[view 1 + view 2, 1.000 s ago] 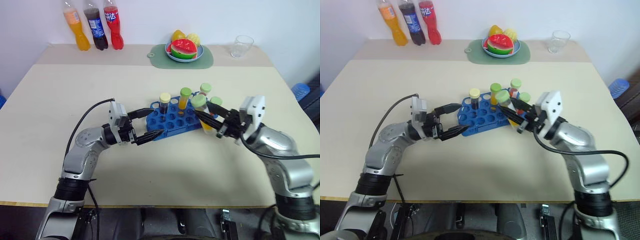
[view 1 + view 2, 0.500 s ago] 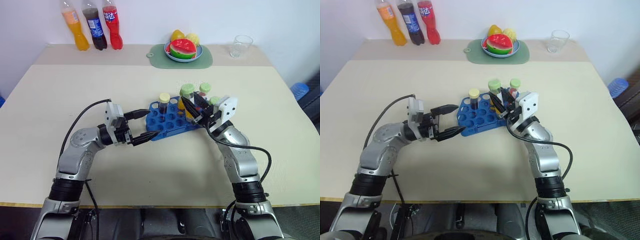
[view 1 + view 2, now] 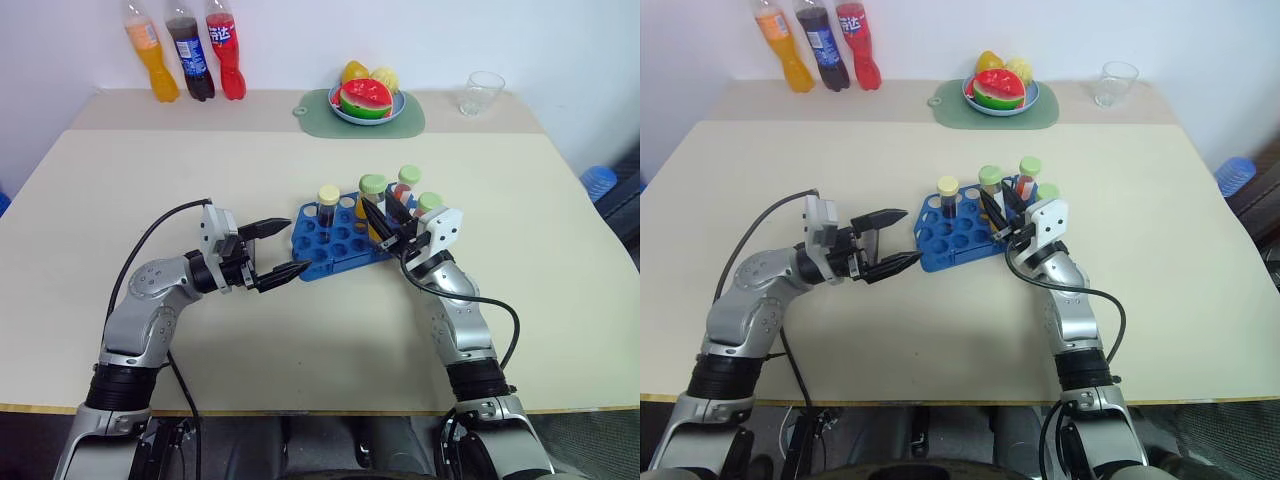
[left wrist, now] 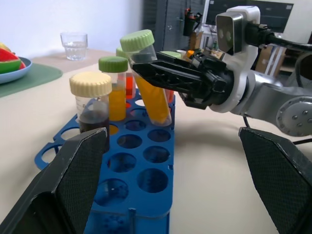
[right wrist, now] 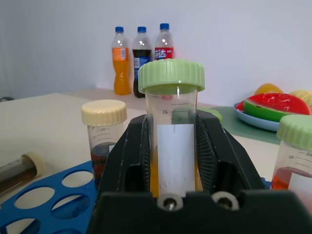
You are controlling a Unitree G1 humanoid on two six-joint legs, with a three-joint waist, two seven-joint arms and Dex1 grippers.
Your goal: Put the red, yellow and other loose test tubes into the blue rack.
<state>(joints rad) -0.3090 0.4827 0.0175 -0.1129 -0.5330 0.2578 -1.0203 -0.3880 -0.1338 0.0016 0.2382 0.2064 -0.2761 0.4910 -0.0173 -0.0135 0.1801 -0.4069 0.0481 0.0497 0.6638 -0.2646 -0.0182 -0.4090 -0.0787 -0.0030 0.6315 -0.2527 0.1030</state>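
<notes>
The yellow tube (image 4: 148, 92), green-capped, is pinched in the right claw (image 3: 385, 222) and leans tilted over the blue rack (image 3: 338, 243), its lower end at the rack's top grid; whether it sits in a hole I cannot tell. The rack lies near the middle of the bench (image 3: 120, 200). In it stand upright a brown tube (image 3: 328, 212) with a pale yellow cap at the far left corner, an orange tube (image 4: 116, 95) with a green cap beside it, and a red tube (image 3: 405, 187) with a green cap farther right. A further green cap (image 3: 430, 203) shows just behind the right claw. The left claw (image 3: 272, 250) hangs spread wide just left of the rack, pointing at it, holding nothing; one fingertip is close to the rack's near left corner, though contact cannot be judged. Along the bench's far edge stand three soda bottles (image 3: 189, 55), a green mat (image 3: 318, 115) bearing a fruit plate (image 3: 368, 100), and a clear glass (image 3: 484, 92).
</notes>
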